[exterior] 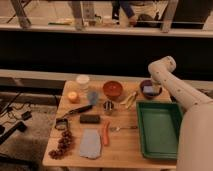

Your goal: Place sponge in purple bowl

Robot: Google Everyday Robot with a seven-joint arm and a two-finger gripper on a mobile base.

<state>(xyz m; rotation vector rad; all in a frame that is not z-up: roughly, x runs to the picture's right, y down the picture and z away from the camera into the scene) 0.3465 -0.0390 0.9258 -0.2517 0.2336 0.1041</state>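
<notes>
The purple bowl (144, 84) stands at the back right of the wooden table (125, 145), just behind the green tray. A pale blue-grey sponge (148, 90) lies inside it. My white arm (172, 87) reaches up from the lower right and bends down over the bowl. My gripper (156, 85) is at the bowl's right side, just above the sponge. I cannot make out whether it touches the sponge.
An orange-red bowl (113, 89), white cup (83, 80), orange (73, 96), banana (131, 98) and small metal cup (108, 106) stand left of the purple bowl. A green tray (159, 127) fills the right front. A carrot (105, 133), cloth (90, 143) and grapes (62, 145) lie in front.
</notes>
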